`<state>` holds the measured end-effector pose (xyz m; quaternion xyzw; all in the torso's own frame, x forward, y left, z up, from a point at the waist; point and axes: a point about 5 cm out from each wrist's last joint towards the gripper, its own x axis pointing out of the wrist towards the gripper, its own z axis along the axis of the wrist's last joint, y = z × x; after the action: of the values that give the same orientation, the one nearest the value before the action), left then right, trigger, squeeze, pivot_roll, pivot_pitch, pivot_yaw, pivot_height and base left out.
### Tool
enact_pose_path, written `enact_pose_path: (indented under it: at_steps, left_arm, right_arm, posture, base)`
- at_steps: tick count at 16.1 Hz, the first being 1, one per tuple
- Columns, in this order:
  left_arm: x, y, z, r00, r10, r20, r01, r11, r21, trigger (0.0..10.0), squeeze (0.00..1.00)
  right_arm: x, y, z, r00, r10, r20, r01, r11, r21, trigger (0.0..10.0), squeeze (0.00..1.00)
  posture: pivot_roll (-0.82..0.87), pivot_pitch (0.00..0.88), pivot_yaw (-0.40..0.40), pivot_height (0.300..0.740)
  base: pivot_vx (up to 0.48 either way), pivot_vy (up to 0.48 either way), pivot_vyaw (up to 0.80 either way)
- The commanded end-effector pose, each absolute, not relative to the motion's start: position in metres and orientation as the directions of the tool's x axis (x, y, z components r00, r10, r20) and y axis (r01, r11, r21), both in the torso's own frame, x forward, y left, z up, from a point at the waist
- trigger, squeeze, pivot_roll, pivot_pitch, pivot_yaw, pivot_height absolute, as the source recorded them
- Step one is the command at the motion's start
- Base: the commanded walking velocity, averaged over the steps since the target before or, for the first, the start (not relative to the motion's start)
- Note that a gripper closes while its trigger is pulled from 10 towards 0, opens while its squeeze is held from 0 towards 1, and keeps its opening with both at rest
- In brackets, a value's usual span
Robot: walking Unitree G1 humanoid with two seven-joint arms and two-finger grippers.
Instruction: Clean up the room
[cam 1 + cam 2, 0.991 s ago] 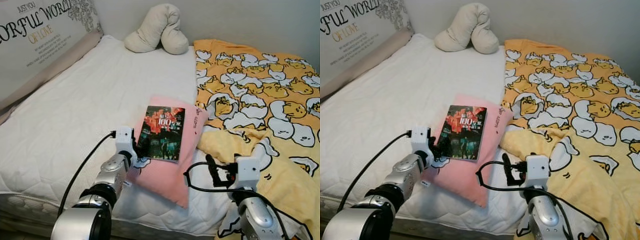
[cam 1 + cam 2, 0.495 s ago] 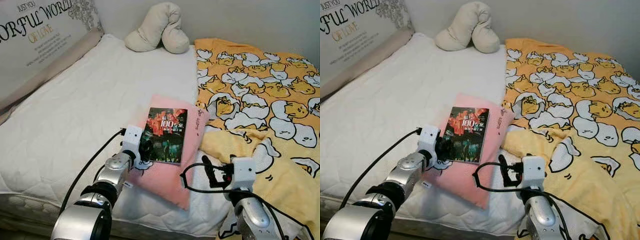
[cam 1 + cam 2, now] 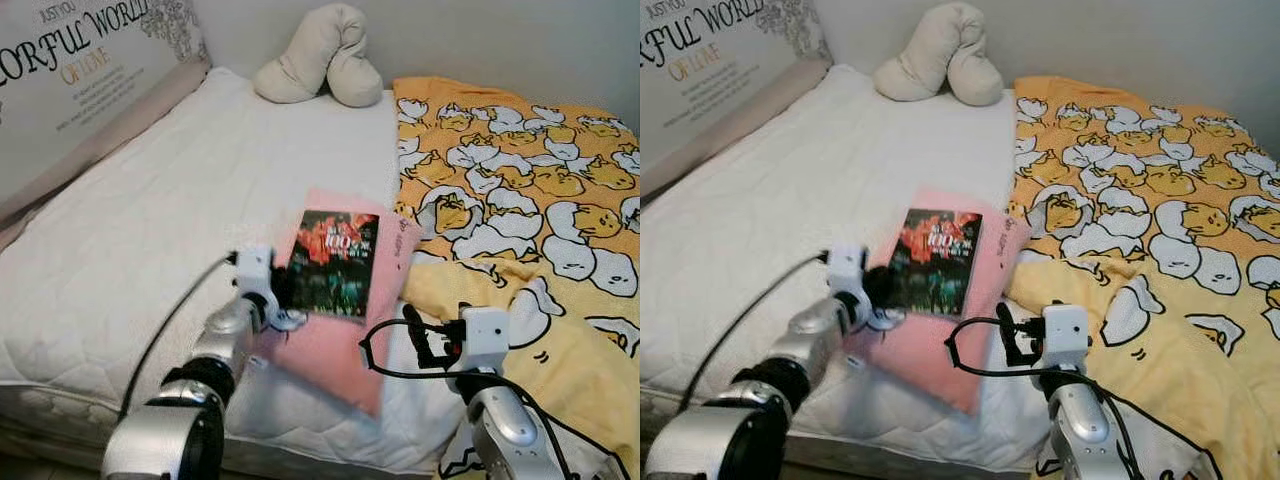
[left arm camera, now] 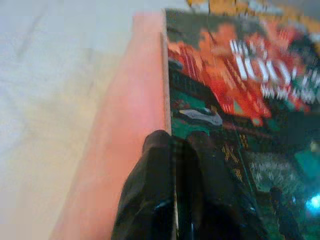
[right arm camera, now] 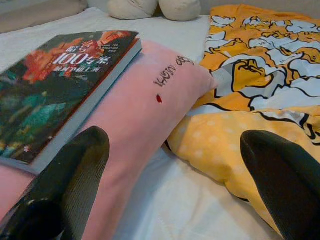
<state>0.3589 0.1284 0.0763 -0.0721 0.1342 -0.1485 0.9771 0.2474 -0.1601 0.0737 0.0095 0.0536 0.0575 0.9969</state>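
My left gripper (image 4: 175,150) is shut at the book's left edge on the pink pillow (image 3: 335,345); my right gripper (image 5: 175,185) gapes wide, holding nothing

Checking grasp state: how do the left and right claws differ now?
The left claw is shut at the book's left edge atop the pink pillow; the right claw is open and holds nothing. The left touches the book; the right hovers by the pillow and yellow blanket. Both have black fingers.
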Motion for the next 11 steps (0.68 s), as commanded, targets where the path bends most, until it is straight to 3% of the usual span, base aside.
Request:
enact_pose_path:
  at_steps: [1,4,8,9,11]
  left_arm:
    - [0.371,0.136,0.102,0.944,-0.306,-0.122,0.282,0.943,-0.177,0.0,0.0]
    - [0.373,0.152,0.116,0.949,-0.312,-0.048,0.305,0.946,-0.108,0.0,0.0]
    - [0.367,0.145,0.113,0.928,-0.369,-0.053,0.371,0.928,0.035,0.0,0.0]
    - [0.362,0.135,0.113,0.914,-0.405,-0.017,0.405,0.911,0.07,10.0,1.0]
    - [0.356,0.132,0.1,0.913,-0.403,-0.062,0.408,0.903,0.137,10.0,1.0]
  right_arm:
    - [0.249,-0.164,0.074,0.989,0.103,-0.106,-0.102,0.995,0.019,10.0,0.0]
    - [0.25,-0.164,0.073,0.989,0.104,-0.108,-0.103,0.995,0.018,10.0,0.0]
    - [0.253,-0.162,0.072,0.988,0.114,-0.107,-0.112,0.993,0.022,10.0,0.0]
    - [0.255,-0.161,0.074,0.988,0.117,-0.101,-0.115,0.993,0.025,10.0,0.0]
    - [0.255,-0.161,0.074,0.988,0.118,-0.099,-0.116,0.993,0.027,10.0,0.0]
  posture:
    - [0.03,0.002,-0.014,0.74]
    - [0.05,0.0,-0.016,0.74]
    - [0.06,0.0,-0.02,0.74]
    - [0.06,0.0,-0.021,0.74]
    - [0.07,0.0,-0.021,0.74]
  base:
    - [0.0,0.0,0.0]
    - [0.0,0.0,0.0]
    - [0.0,0.0,0.0]
    - [0.0,0.0,0.0]
    - [0.0,0.0,0.0]
